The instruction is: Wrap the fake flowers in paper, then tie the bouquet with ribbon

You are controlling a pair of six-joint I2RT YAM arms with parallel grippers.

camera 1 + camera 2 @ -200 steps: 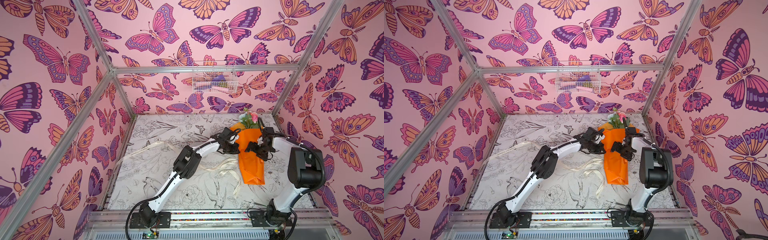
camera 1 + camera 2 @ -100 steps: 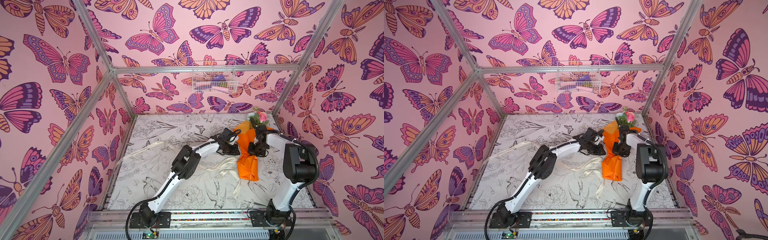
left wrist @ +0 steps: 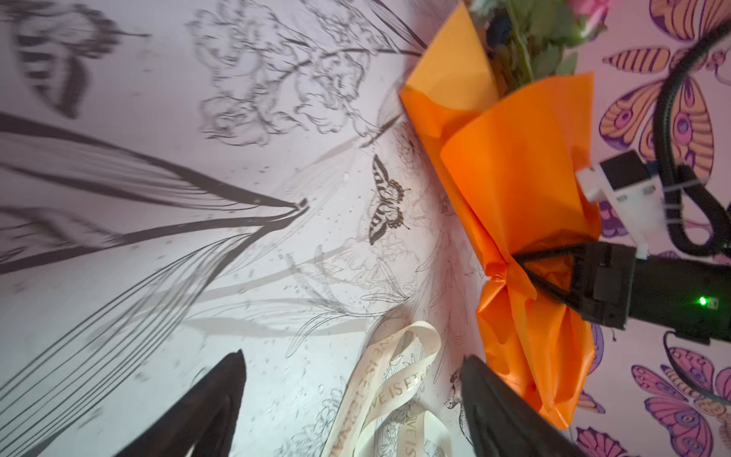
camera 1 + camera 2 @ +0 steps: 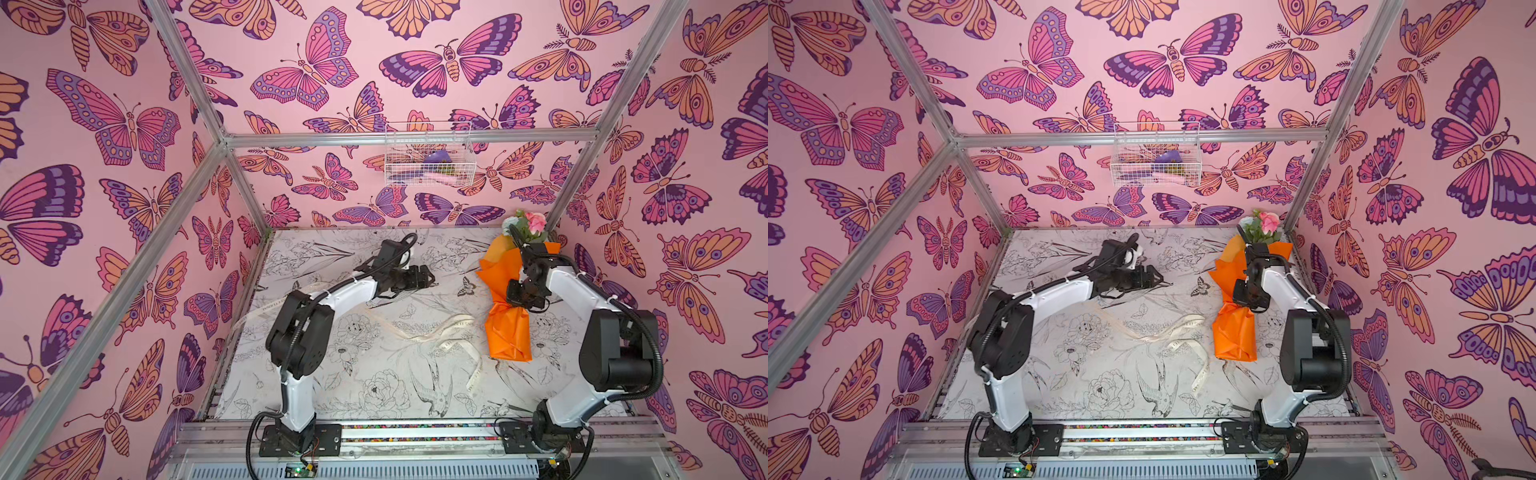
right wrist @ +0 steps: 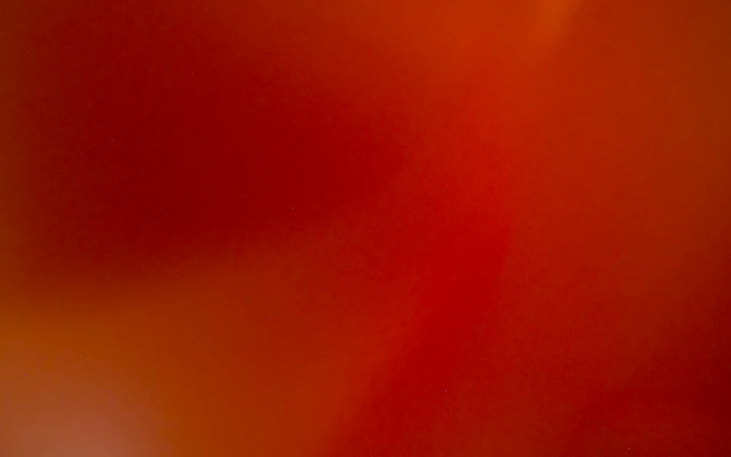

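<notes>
The bouquet of fake flowers (image 4: 508,336) (image 4: 1233,336) is wrapped in bright orange paper, its pink and pale blooms (image 4: 527,222) pointing at the back right corner. My right gripper (image 4: 517,297) (image 4: 1246,296) (image 3: 517,260) is shut on the pinched waist of the paper. The right wrist view shows only the blurred orange paper of the bouquet (image 5: 356,237). My left gripper (image 4: 432,277) (image 4: 1160,279) (image 3: 354,358) stands open and empty, left of the bouquet and apart from it. A cream lettered ribbon (image 4: 440,332) (image 4: 1167,338) (image 3: 379,380) lies loose on the table between the arms.
The table (image 4: 374,395) has a black-and-white flower print. A white wire basket (image 4: 428,162) (image 4: 1156,160) hangs on the back wall. Butterfly walls and aluminium posts enclose the table closely at the back right corner.
My right gripper has shut on the bouquet's waist and shifted it toward the back right. My left gripper has let go of the paper, opened wide and drawn back to the left.
</notes>
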